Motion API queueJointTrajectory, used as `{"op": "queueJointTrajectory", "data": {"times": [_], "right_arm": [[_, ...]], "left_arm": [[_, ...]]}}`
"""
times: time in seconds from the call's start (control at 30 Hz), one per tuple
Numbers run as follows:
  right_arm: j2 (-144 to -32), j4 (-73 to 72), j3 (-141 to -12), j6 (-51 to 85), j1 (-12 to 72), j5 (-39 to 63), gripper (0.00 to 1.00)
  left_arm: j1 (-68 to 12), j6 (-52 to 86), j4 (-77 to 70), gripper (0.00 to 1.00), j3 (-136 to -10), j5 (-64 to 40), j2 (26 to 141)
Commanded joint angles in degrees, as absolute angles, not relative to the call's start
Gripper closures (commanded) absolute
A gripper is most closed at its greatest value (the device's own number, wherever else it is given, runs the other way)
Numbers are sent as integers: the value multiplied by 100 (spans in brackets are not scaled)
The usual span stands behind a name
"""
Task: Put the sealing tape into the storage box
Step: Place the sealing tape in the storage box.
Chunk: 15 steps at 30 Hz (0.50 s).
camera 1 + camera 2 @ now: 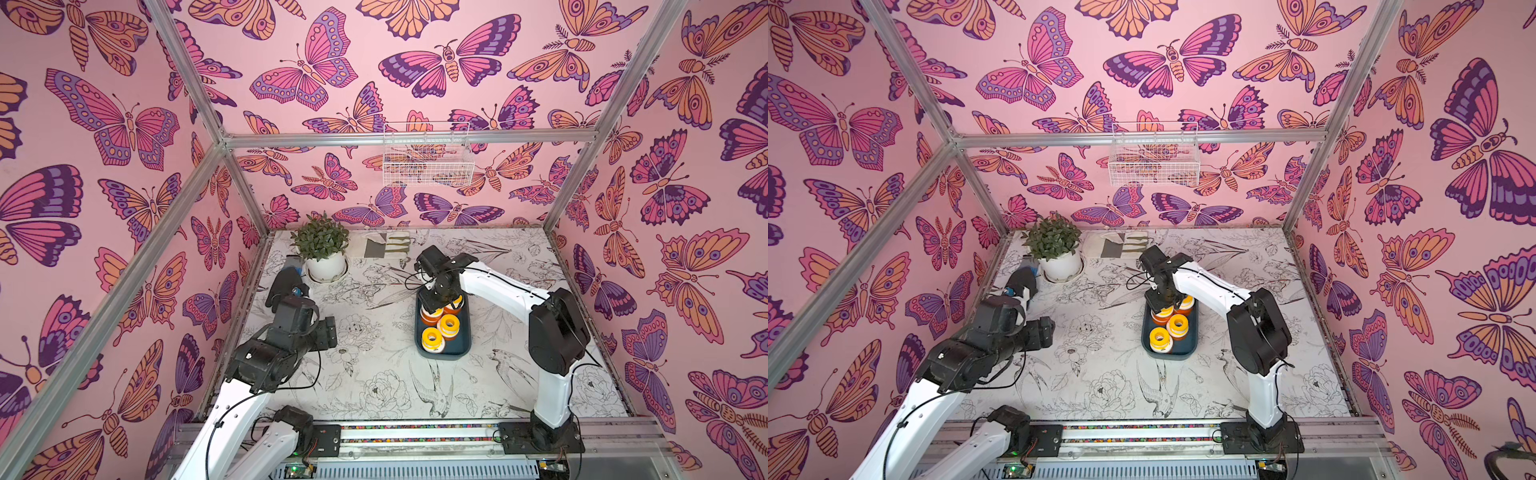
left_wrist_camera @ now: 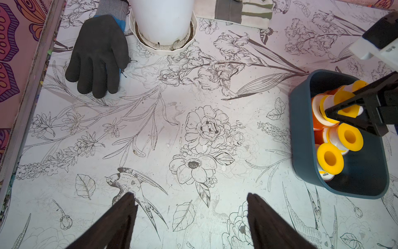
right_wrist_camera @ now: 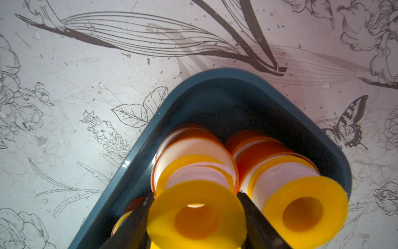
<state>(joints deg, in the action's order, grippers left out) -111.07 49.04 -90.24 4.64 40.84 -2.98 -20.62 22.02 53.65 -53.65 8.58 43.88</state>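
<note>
A roll [image 3: 172, 202] is clamped across its yellow flange rims by the right gripper [image 3: 195, 196], low over the box [image 3: 217, 79], in which other rolls [image 1: 432, 338] are stacked; the left gripper [image 2: 189, 195] is spread wide above the table [image 2: 193, 86] and holds nothing. The roll is judged light, with a stiff, smooth plastic spool and soft white tape between the flanges. Hold is best taken on the flange rims, with moderate force, since slipping is likely.
</note>
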Motion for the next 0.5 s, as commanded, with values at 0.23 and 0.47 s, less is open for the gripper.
{"op": "queueJointTrajectory", "data": {"times": [0.23, 0.47], "right_arm": [[-11231, 4869, -9201, 527, 4034, -369, 31], [-11221, 4886, -9193, 532, 4035, -363, 28]], "left_arm": [[-2021, 2149, 5327, 15, -5282, 791, 4435], [-2017, 2145, 5331, 15, -5282, 786, 4446]]}}
